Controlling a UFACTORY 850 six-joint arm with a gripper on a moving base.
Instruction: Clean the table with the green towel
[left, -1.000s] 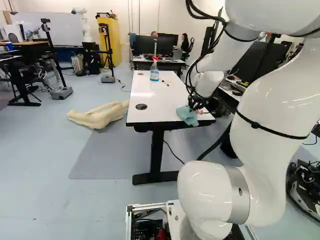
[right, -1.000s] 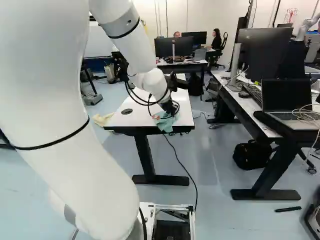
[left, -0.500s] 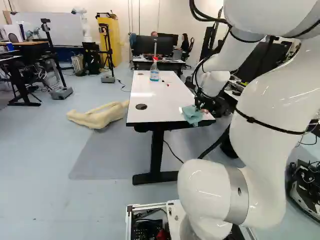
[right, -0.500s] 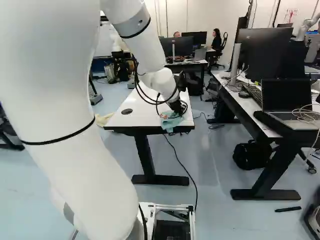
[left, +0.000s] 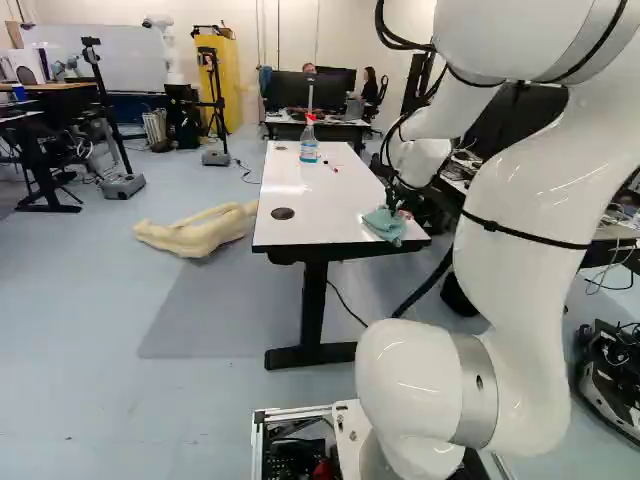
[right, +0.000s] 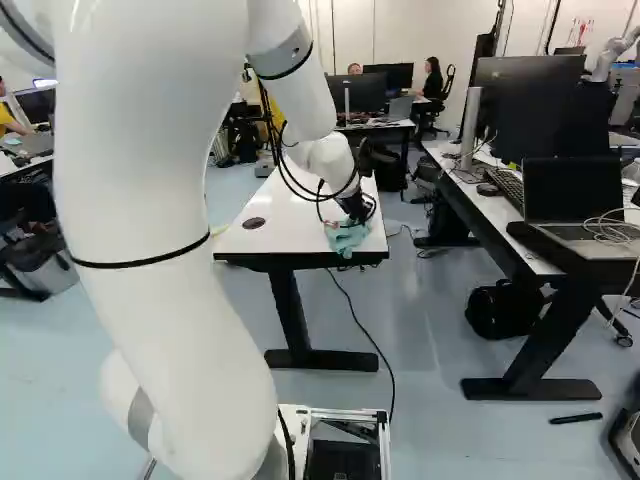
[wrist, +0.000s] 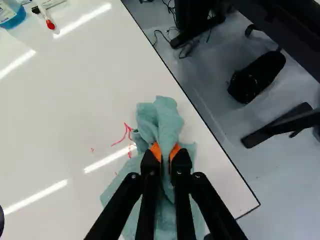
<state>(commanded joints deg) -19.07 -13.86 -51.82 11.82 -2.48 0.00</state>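
Right, here we are at the near end of the counter (left: 335, 210), and the tool (wrist: 165, 154) is nipping the green towel (wrist: 161, 120) between its 2 orange pads (wrist: 156, 151), cloth squeezed in from both sides. The towel lies near the corner closest to the base, bunched into a ridge at the grip and fanned out flatter around it. Just beside it, red marks (wrist: 123, 135) are waiting, some right at its edge. Now, this looks like light, soft stuff: no stiffness to push with, nothing fragile, only folds that could crumple or trail. The gathered middle seems the place to hold, leaving loose cloth to wipe with; a corner grip would likely just drag. The wiping looks part done at best, so the next call is a low, gentle sweep across that red, minding the spray bottle (left: 309, 148) and red-tipped marker (wrist: 49, 22) farther up.
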